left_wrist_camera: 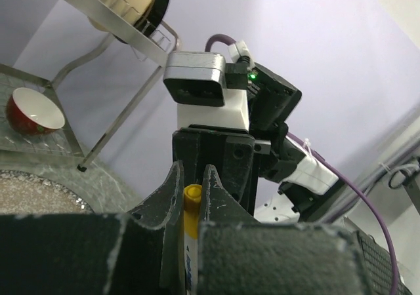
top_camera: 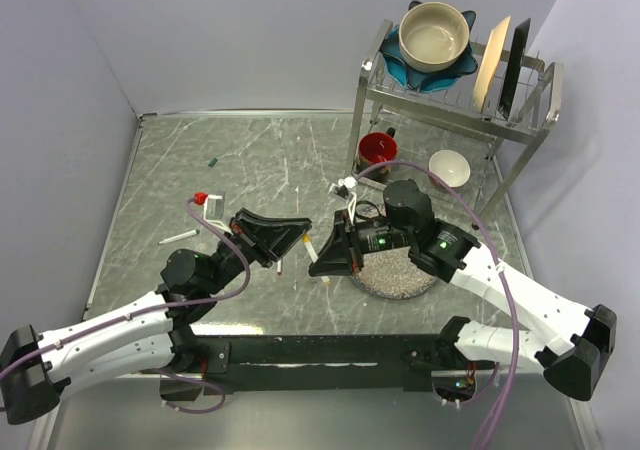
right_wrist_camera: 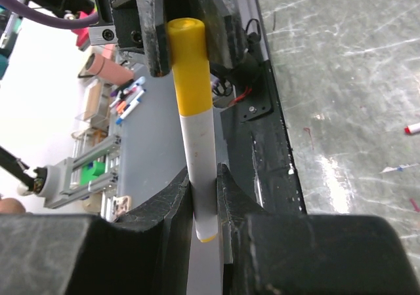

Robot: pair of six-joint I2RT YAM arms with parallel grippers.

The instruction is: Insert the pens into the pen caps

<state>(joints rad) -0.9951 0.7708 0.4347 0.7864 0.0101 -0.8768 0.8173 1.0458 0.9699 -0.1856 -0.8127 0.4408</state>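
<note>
A white-barrelled pen [right_wrist_camera: 199,157] with a yellow cap [right_wrist_camera: 189,65] on its far end is held between both grippers above the table's middle. My right gripper [right_wrist_camera: 205,170] is shut on the white barrel near its yellow-tipped tail. My left gripper [left_wrist_camera: 191,172] is shut on the yellow cap [left_wrist_camera: 191,206]. In the top view the two grippers, left [top_camera: 298,235] and right [top_camera: 326,259], meet tip to tip. A second pen [top_camera: 178,237] lies on the table at the left. A dark green cap [top_camera: 212,160] lies farther back.
A metal dish rack [top_camera: 520,120] with bowls and plates stands at the back right. A red mug [top_camera: 378,151] and a white bowl [top_camera: 449,168] sit beneath it. A round speckled mat [top_camera: 396,275] lies under the right arm. A red-tipped pen [right_wrist_camera: 412,128] lies on the table.
</note>
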